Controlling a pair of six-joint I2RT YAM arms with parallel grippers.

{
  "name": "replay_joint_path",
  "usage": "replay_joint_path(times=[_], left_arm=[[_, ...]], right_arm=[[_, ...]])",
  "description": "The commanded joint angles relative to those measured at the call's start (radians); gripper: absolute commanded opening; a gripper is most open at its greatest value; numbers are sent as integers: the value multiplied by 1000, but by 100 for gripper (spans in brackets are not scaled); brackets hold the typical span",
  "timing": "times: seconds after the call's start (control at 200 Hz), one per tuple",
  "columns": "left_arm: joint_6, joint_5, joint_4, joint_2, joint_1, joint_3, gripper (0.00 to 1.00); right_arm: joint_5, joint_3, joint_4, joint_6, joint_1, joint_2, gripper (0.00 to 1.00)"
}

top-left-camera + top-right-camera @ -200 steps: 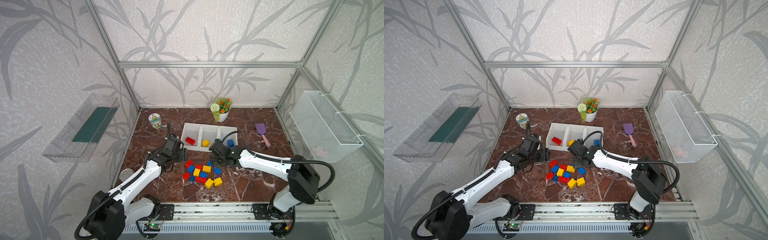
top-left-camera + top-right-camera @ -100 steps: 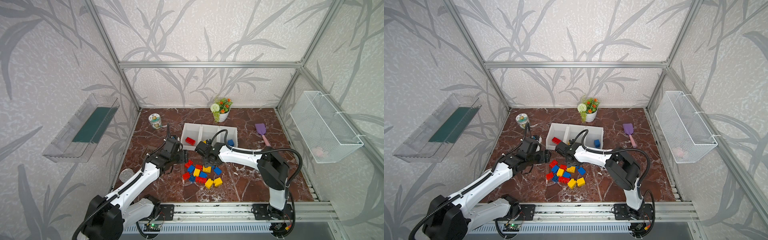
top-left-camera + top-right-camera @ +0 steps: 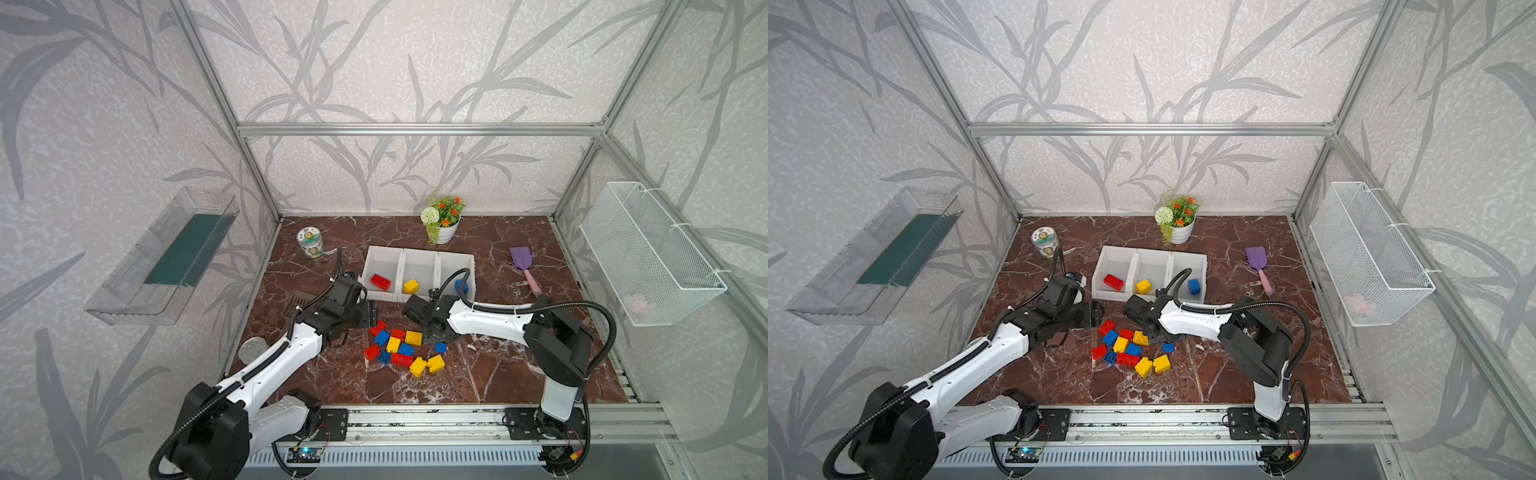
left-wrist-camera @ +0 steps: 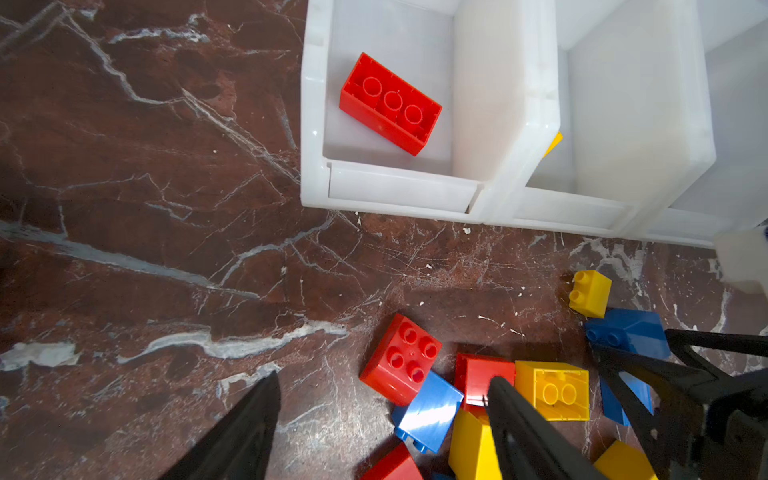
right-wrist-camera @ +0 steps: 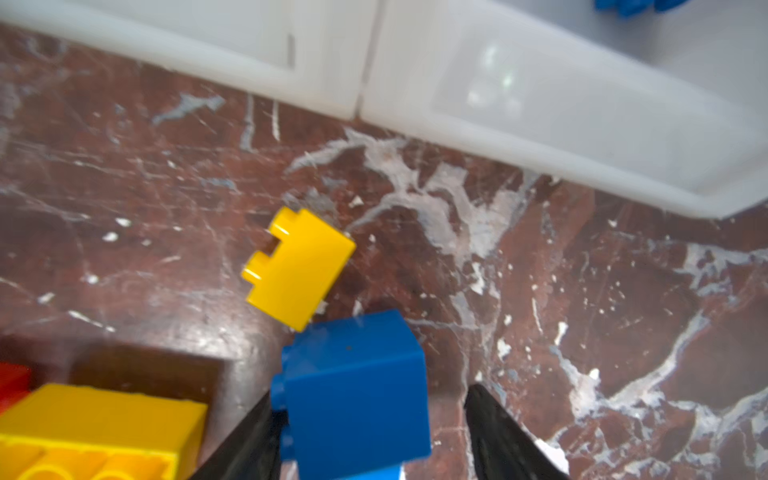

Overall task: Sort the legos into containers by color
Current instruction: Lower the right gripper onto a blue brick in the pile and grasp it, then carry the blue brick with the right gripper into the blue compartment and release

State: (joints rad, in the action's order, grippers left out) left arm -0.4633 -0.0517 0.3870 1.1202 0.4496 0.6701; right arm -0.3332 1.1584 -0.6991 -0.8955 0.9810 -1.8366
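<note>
Red-brown marbled tabletop, boxed in by leaf-patterned walls. On it, right gripper low at the pile's right edge, jaws apart and straddling a blue brick: one finger against its studded side, a clear gap at the opposite finger. Nothing clamped yet. Just beyond, touching or nearly touching it at a corner, a small yellow brick; past that, bare marble, then the low fronts of the containers. Left gripper spread wide and empty, hovering over a square red brick at the pile's opposite edge. Remaining legos heaped loosely between both arms, just in front of the bins. Already sorted, in a top view: a long red brick in the left bin, a lone yellow brick in the middle, a second blue brick in the right. Step in hand, by the look of it: grasping the blue brick. To do it well: centre the jaws first for even contact on both flat sides, otherwise a risk of shoving the piece into its yellow neighbour or twisting it loose. Close firmly, lift straight up clear of the heap, carry over the low front of the right bin, release low. Keep clear of the left arm close by.
</note>
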Motion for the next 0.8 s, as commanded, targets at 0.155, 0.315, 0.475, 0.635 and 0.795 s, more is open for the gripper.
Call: replay_joint_path(times=[0.155,0.315,0.475,0.635,0.795], left_arm=[[4,-3,-12,-12,-3,-17,81],[5,-6,-13,-13,-3,-18,81],[4,-12,-15,-12,-2,-18,81],[-3,-17,-9,-15,-2,-18,81],[-6,-18,-7,-13,-2,-20,81]], right_arm=[[-3,-18,76,-8,1,35,52],[0,-22,79,2,-10,32,42],[0,-35,79,7,-7,70,40],[-61,-6,-9,26,19,163,38],[-171,2,-30,84,19,293,39]])
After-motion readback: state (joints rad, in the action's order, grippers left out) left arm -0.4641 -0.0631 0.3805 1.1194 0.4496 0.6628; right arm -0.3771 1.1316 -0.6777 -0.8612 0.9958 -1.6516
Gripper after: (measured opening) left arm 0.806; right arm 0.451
